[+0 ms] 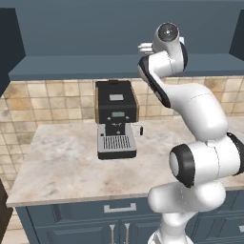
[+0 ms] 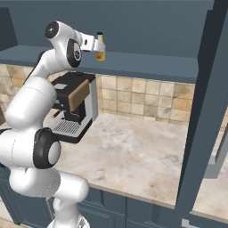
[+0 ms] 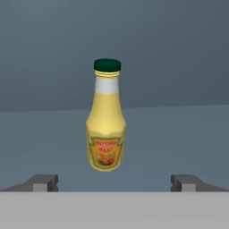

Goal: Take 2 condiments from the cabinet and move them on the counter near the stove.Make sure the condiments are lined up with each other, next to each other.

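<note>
One of the condiments, a yellow bottle point(image 3: 106, 120) with a green cap and a yellow label, stands upright on the shelf of the dark blue cabinet point(image 2: 147, 64). My gripper point(image 3: 114, 183) is raised to shelf height and points straight at it. It is open, with its two fingertips point(image 3: 44, 182) spread wide and nothing between them, a little short of the bottle. From the right base view the bottle point(image 2: 101, 46) sits just beyond the hand point(image 2: 91, 43). The stove is out of view.
A black coffee machine point(image 1: 116, 124) stands on the beige marbled counter point(image 1: 62, 162) below the shelf, against the tiled wall. The open blue cabinet door point(image 2: 205, 102) hangs at the right. Blue drawers with silver handles point(image 1: 119, 208) run under the counter.
</note>
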Robot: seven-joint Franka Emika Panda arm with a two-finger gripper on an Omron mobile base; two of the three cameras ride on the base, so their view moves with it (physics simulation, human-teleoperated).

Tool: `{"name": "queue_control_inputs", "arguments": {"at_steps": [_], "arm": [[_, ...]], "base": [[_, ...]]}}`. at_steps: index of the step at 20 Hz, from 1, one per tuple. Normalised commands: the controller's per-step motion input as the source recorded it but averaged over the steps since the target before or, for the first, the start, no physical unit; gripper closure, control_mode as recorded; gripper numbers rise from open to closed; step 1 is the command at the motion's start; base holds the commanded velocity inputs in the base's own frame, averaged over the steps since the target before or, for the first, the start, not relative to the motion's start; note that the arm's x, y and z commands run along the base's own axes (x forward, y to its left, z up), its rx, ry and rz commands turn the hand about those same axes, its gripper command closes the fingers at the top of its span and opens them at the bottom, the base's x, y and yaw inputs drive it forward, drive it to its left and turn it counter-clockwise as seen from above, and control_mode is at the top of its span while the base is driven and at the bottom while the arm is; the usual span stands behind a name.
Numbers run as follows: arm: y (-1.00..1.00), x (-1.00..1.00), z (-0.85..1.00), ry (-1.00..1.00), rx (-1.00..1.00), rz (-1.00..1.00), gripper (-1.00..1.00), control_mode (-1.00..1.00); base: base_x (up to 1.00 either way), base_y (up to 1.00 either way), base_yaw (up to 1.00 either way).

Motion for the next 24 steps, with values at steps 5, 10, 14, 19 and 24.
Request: {"name": "queue_control_inputs", "arguments": {"at_steps": [5,10,14,19,24], "arm": [[-0.03,0.32,0.0,0.02,0.0,0.0,-1.0,-1.0],[0.0,0.13,0.0,0.0,0.0,0.0,-1.0,-1.0],[0.0,0.03,0.0,0.0,0.0,0.0,-1.0,-1.0],[0.0,0.09,-0.05,0.0,0.0,0.0,-1.0,-1.0],[0.0,0.17,-0.13,0.0,0.0,0.0,-1.0,-1.0]], "base": [[0.0,0.0,0.0],[0.0,0.0,0.0],[0.0,0.0,0.0],[0.0,0.0,0.0],[0.0,0.0,0.0]]}}
